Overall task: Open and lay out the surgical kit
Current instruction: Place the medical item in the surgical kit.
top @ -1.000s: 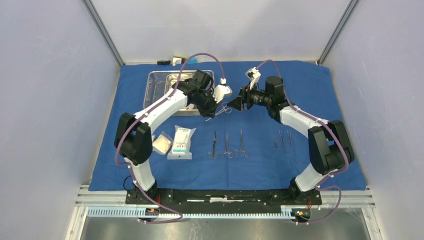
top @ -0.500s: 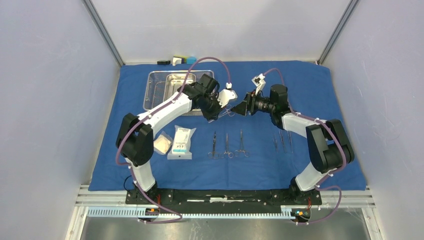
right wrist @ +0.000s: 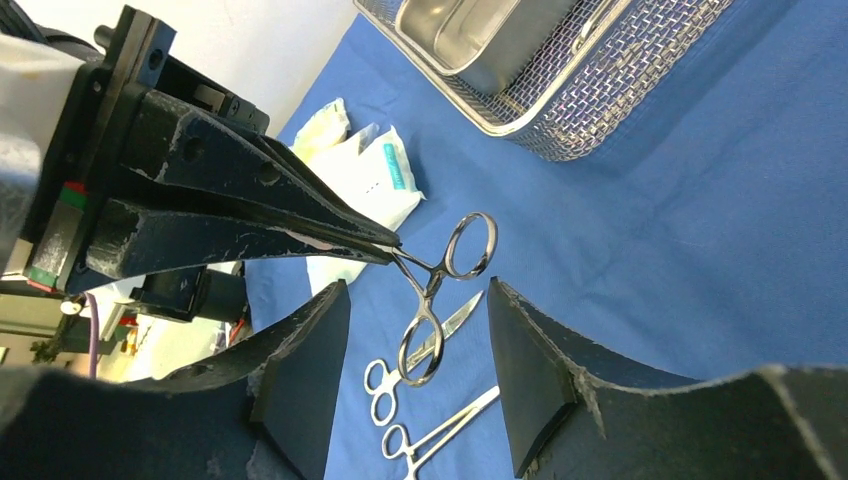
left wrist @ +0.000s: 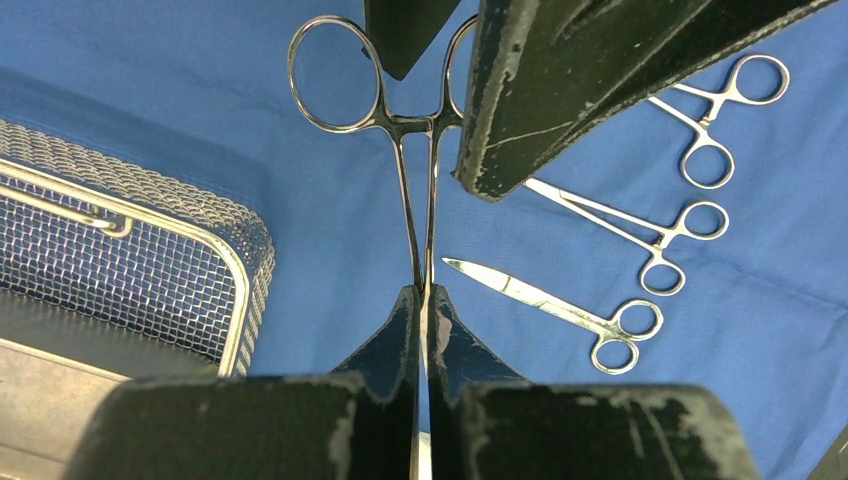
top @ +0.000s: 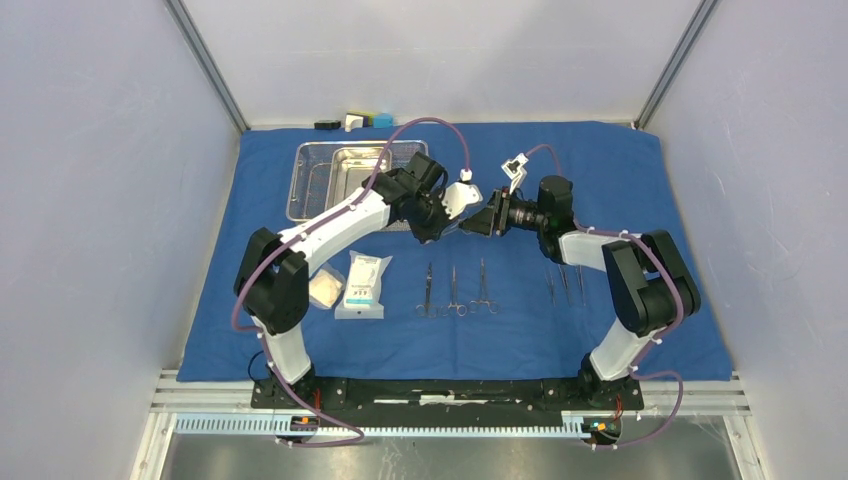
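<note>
My left gripper (left wrist: 424, 290) is shut on the tips of a slim steel scissor-like instrument (left wrist: 420, 200), holding it in the air above the blue cloth (top: 650, 180). My right gripper (right wrist: 418, 290) is open, with a finger on each side of the instrument's (right wrist: 440, 270) ring handles and not touching them. In the top view the two grippers meet nose to nose at mid-table (top: 463, 225) (top: 480, 222). The wire-mesh basket (top: 305, 190) with the smaller pan (top: 352, 160) in it stands at the back left.
Three steel instruments (top: 455, 290) lie in a row on the cloth in front of the grippers, with thinner ones (top: 565, 283) to their right. White and green packets (top: 362, 285) lie at the front left. Small blocks (top: 355, 122) sit behind the cloth's far edge.
My left arm has carried the instrument to the right and forward. My right gripper has moved down and come around its ring handles.
</note>
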{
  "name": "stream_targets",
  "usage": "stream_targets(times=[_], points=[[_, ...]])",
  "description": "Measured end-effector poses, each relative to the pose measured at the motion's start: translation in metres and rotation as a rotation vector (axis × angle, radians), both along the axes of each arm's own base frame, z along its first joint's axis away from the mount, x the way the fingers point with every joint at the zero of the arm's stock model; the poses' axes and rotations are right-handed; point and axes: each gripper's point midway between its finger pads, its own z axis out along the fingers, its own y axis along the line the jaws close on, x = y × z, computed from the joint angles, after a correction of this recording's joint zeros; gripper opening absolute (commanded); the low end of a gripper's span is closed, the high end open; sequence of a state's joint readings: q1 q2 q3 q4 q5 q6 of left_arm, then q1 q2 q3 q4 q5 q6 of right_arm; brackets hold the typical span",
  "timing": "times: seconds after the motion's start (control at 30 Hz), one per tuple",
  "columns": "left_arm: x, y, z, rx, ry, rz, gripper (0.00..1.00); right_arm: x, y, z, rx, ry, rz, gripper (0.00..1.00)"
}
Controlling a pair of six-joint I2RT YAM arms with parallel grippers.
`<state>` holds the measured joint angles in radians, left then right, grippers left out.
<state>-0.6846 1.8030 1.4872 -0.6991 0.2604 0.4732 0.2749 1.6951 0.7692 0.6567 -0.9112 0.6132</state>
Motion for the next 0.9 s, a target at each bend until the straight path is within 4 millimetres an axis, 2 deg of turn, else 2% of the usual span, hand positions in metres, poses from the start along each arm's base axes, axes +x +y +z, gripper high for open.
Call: stream_targets(times=[0.43, 0.63, 0.77, 0.9], points=[[0.005, -0.005, 0.002, 0.031, -0.065, 0.01, 0.02, -0.003, 0.003, -0.009, 0.037, 0.062, 0.012, 0.35], [0.009, -0.004, 0.003, 0.039, -0.087, 0.021, 0.02, -0.003, 0.004, -0.007, 0.049, 0.069, 0.013, 0.18], [0.01, -0.006, 0.003, 0.035, -0.092, 0.019, 0.02, -0.003, 0.004, -0.006, 0.056, 0.075, 0.013, 0.0], [0.011, -0.006, 0.002, 0.038, -0.094, 0.021, 0.02, -0.003, 0.004, -0.006, 0.056, 0.074, 0.012, 0.0]])
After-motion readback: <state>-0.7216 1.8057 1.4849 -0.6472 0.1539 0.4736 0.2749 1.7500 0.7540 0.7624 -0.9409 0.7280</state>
